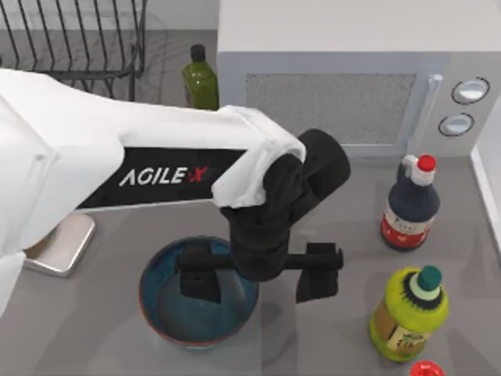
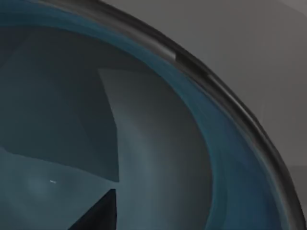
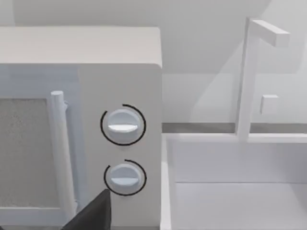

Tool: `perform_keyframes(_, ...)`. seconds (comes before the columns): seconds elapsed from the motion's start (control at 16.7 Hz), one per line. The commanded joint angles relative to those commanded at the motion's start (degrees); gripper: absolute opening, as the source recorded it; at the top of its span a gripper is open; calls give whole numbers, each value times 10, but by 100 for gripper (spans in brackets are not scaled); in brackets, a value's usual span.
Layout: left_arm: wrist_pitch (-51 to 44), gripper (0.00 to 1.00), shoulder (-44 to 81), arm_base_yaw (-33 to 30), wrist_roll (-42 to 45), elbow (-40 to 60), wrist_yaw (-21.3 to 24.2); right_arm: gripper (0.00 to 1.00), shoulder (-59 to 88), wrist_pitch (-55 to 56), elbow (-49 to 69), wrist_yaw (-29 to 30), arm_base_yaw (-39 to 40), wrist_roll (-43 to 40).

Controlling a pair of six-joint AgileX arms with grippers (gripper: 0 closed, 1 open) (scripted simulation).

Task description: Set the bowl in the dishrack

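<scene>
Bowl (image 1: 168, 317) is sitting on the table (image 1: 329, 345) (near its front edge), well apart from the dishrack (image 1: 74, 39). My left gripper (image 1: 258, 276) is hanging spread over its right rim, one finger (image 1: 197, 274) inside, the other outside.

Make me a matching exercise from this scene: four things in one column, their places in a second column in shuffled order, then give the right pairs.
Things:
1. bowl
2. dishrack
3. green bottle
4. left gripper

Places:
A. far left corner of the table
B. straddling the bowl's right rim, one finger inside, one outside
C. near edge of the table, under the left arm
D. standing between the dishrack and the microwave

Pairs: 1-C, 2-A, 3-D, 4-B
</scene>
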Motion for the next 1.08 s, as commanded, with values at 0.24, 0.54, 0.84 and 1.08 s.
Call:
perform_keyframes(0.24,0,55,0,0,0,0,0,100,0,0,0,0,0,0)
perform_keyframes(0.54,0,17,0,0,0,0,0,100,0,0,0,0,0,0)
perform_keyframes(0.84,0,0,0,0,0,0,0,100,0,0,0,0,0,0)
perform_keyframes(1.08,0,0,0,0,0,0,0,100,0,0,0,0,0,0)
